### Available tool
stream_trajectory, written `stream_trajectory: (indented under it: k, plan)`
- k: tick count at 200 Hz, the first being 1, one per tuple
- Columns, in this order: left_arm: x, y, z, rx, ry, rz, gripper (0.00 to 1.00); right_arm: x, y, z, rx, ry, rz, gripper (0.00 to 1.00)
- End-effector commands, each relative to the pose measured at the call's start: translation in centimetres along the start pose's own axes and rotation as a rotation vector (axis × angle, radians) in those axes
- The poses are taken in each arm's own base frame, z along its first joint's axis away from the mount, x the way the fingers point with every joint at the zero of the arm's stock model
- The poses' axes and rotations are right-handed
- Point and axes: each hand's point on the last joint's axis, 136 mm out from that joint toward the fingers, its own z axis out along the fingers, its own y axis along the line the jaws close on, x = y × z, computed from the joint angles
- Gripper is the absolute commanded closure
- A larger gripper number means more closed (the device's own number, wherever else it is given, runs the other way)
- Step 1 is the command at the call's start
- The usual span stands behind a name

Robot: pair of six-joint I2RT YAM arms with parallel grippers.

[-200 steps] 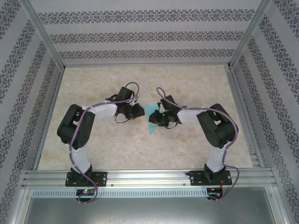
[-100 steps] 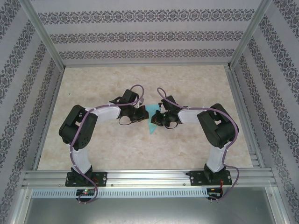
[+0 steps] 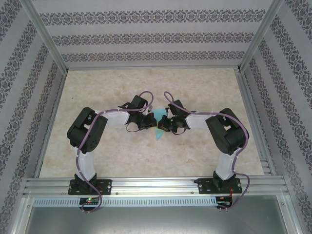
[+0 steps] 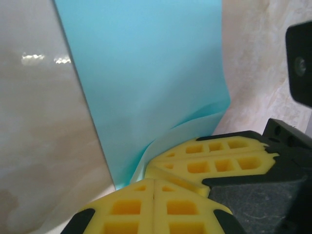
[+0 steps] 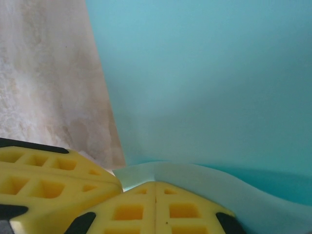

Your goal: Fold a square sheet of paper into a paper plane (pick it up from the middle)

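Wallpaper-patterned walls [image 3: 146, 36] box in the marbled beige counter [image 3: 195, 87], where black robot wrists [image 3: 138, 113] cover most of a pointed turquoise paper plane [image 3: 158, 135] lying mid-counter. Nose to nose, the left gripper [image 4: 153, 190] and the right gripper [image 5: 155, 187] are each pressed together, pinching its raised, curling edge.

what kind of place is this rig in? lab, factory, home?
Probably a lab robot cell: aluminium extrusion frame around a marble-look table, patterned wall panels on three sides, left arm and right arm bolted to the front rail.
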Motion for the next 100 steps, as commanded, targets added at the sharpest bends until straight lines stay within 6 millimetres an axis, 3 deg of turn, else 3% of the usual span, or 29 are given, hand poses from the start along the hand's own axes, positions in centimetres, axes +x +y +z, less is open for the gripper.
stream_trajectory:
  k: [1, 100]
  plan:
    - [-0.7, -0.3, 0.5, -0.011, -0.02, 0.007, 1.0, 2.2, -4.4, 0.7, 0.131, 0.064, 0.067, 1.0]
    - [-0.3, 3.2, 1.1, -0.163, -0.013, 0.002, 1.0, 0.9, -1.7, -0.5, 0.037, 0.012, 0.048, 1.0]
